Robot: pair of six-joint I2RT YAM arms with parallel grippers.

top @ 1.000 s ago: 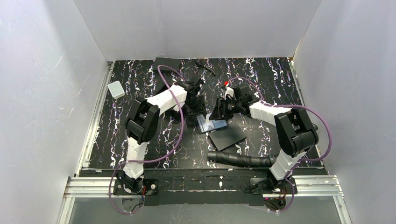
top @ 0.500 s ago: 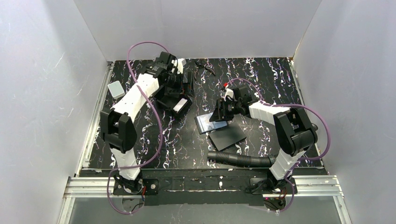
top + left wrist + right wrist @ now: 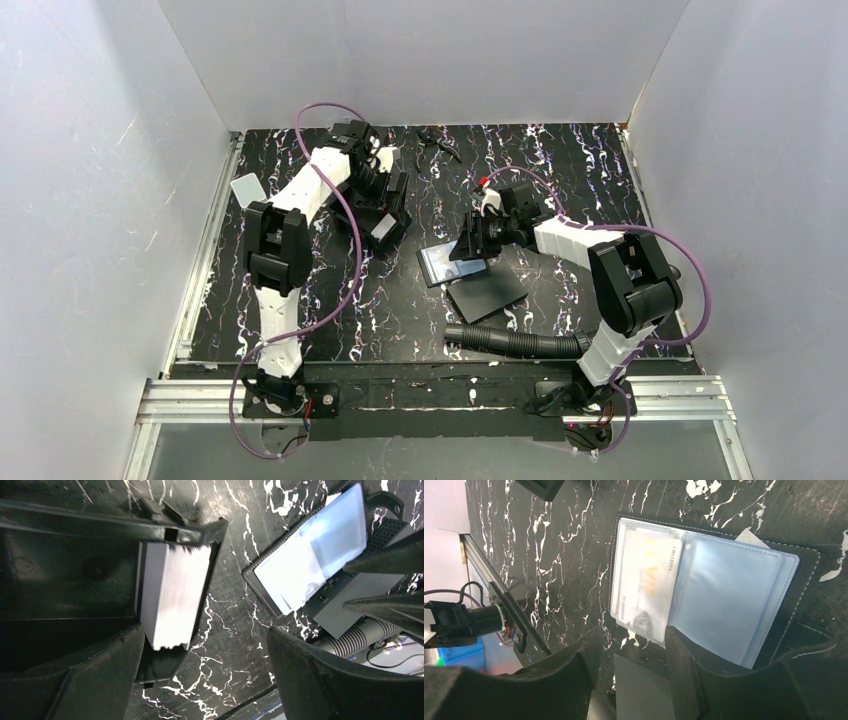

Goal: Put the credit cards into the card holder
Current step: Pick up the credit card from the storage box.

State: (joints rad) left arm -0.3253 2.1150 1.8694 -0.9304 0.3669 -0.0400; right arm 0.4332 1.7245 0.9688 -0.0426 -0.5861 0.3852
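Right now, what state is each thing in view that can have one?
Black stitched card holder with clear sleeves: lying open, flat.
Pale card printed VIP: tucked into one sleeve; the neighbouring sleeve looks empty.
Stack of white cards: sitting in the black tray, untouched.
Left gripper: jaws wide open, empty, above the tray.
Right gripper: jaws apart at the holder's edge, nothing between them.

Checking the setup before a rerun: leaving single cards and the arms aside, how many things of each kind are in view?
Card holder: 1
Card box: 1
Black sheet: 1
Ribbed hose: 1
Pale square pad: 1
Small dark item, far edge: 1
Total: 6
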